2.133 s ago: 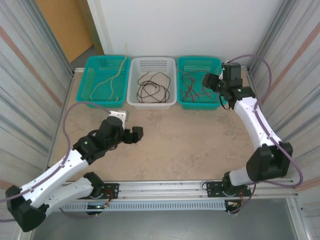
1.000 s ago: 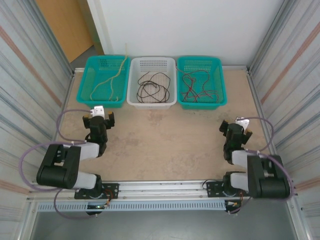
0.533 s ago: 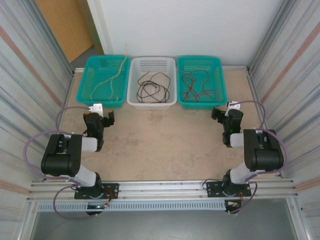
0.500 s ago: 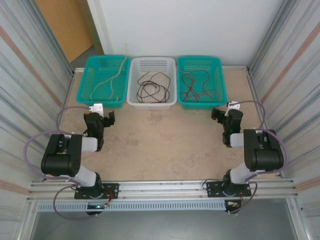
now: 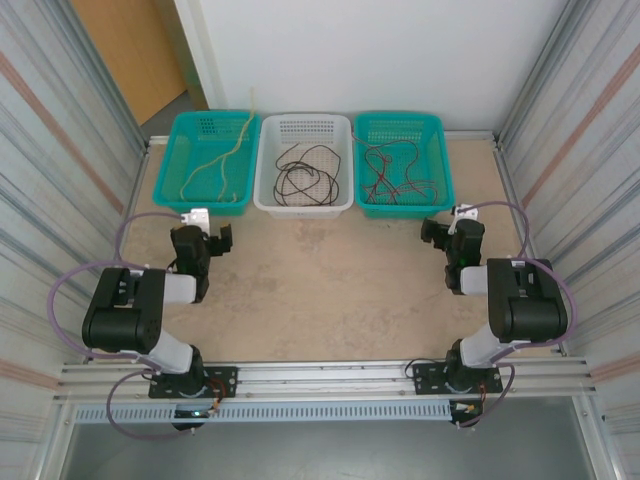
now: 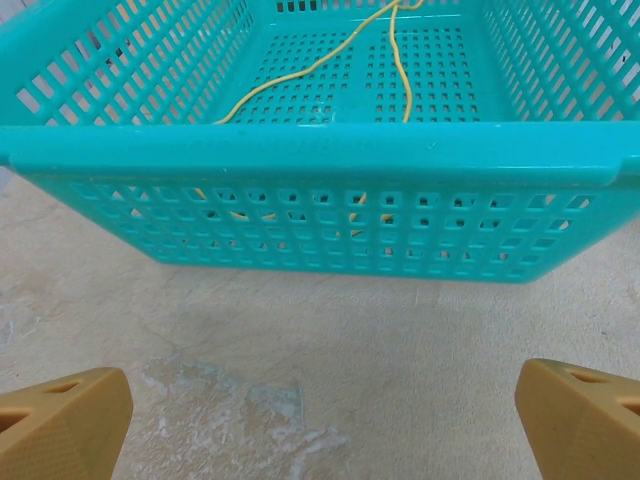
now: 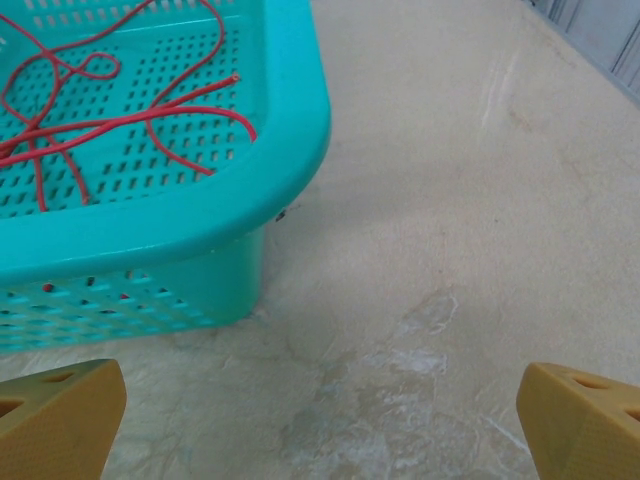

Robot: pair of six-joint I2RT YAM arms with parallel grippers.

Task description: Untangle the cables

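Yellow cables (image 5: 212,164) in left basket (image 5: 200,206), black cables (image 5: 300,181) in middle basket (image 5: 303,209), red cables (image 5: 385,172) in right basket (image 5: 405,212), left jaws and right jaws wide open, empty

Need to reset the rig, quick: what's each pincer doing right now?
Left pincer: open, holding nothing.
Right pincer: open, holding nothing.

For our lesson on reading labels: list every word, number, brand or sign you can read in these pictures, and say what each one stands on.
No text can be read anywhere.
Left teal basket: faint raised marks along its front rim, too faint to read.
White basket: no lettering to be made out.
Right teal basket: plain rim, no lettering.
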